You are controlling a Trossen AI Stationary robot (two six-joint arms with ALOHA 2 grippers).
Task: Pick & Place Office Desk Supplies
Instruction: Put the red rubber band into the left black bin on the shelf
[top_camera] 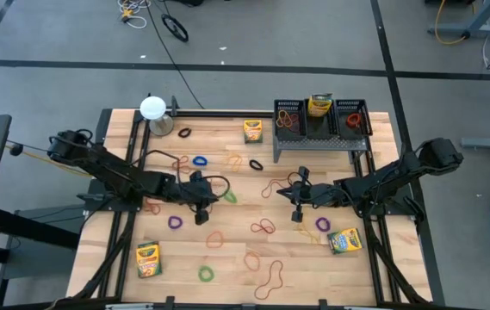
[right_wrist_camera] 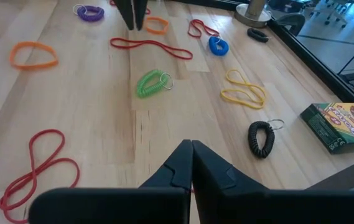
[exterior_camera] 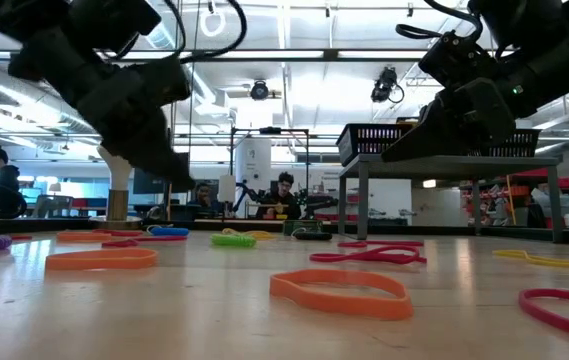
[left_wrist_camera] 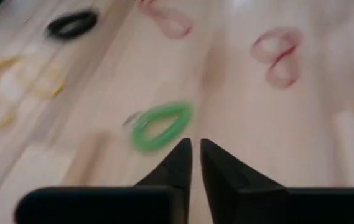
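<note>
The green coiled band lies flat on the wooden table, near the middle of the board. In the left wrist view its oval runs slantwise, one end nearer the fingers and the other farther off, with a small metal ring at its nearer end. The left gripper hangs just above the table beside this band, its fingertips a little to one side of the loop and not touching it. The jaws stand a narrow slit apart with nothing between them. In the high view the left gripper sits left of centre, and the green band lies just to its right. The right gripper is clenched tight and empty, hovering over part of a looped red band. From its wrist view the same green coil lies well ahead, and a black coiled band lies nearer, off to one side, with its long axis running roughly away from the camera. A crayon box lies flat near the table edge beyond the black coil. In the high view the right gripper is right of centre, and a looped red band lies close to its left.
</note>
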